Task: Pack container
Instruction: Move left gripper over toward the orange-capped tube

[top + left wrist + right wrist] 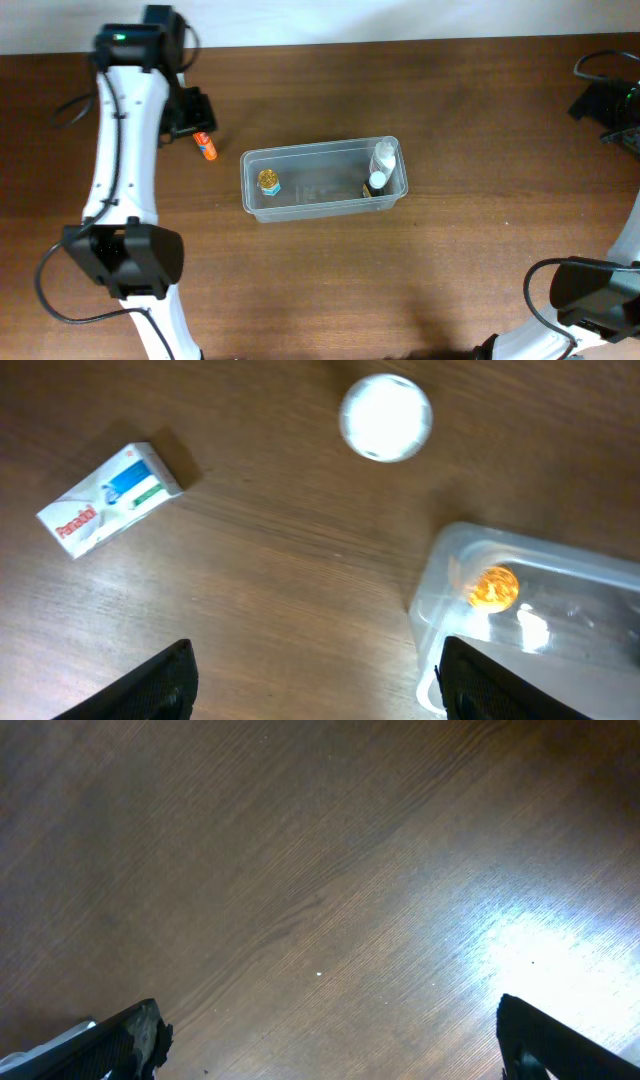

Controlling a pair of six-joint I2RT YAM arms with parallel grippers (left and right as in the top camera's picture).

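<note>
Container [300,151] mid-table, ahead-right of left pincer [318,685]; inside: gold-capped bottle [268,181] at near end, two white-capped bottles [384,156] at far end. Both pincers gape open, right pincer [330,1045] over table [300,870]. Box [108,497] ahead-left, left wrist only.

The small white cardboard box [110,499] bears the red brand name "Panadol" along one side; its smaller print is illegible.

The table [300,870] is dark wood, fine-grained, smooth enough to throw a sheen; the container [318,150] is clear glossy plastic; the box [110,498] looks like smooth printed white card
</note>
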